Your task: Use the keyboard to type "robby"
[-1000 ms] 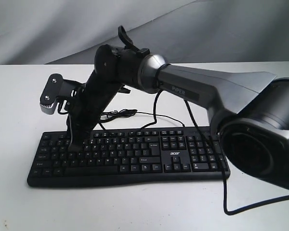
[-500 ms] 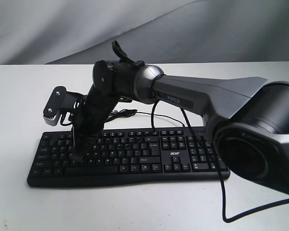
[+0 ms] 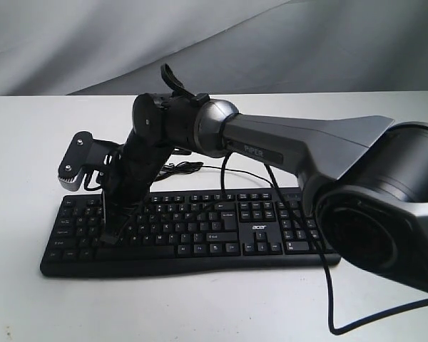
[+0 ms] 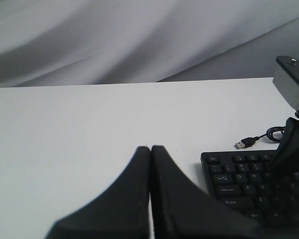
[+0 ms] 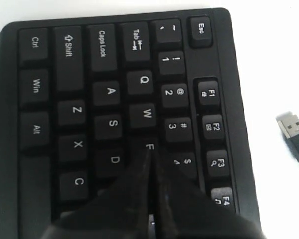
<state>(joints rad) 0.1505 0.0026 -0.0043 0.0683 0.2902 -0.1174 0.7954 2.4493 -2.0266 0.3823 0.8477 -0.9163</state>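
Note:
The black keyboard (image 3: 200,228) lies across the white table, with its acer logo to the right of the letter keys. My right arm reaches across to the keyboard's left end. Its gripper (image 3: 113,235) is shut, with nothing held, and points down at the letter keys. In the right wrist view the shut gripper (image 5: 150,152) has its tips at the key after W in the top letter row of the keyboard (image 5: 79,99), partly covering the legend. My left gripper (image 4: 150,148) is shut and empty over bare table beside the keyboard's (image 4: 239,174) Esc end.
The keyboard's thin black cable (image 3: 192,167) curls behind it and ends in a loose USB plug (image 4: 240,144) on the table. The same USB plug (image 5: 291,124) lies past the function-key edge. A second black cable (image 3: 328,285) hangs off my right arm. A grey backdrop rises behind the table.
My right gripper has dropped lower toward the left-hand letter keys. The keyboard has not moved.

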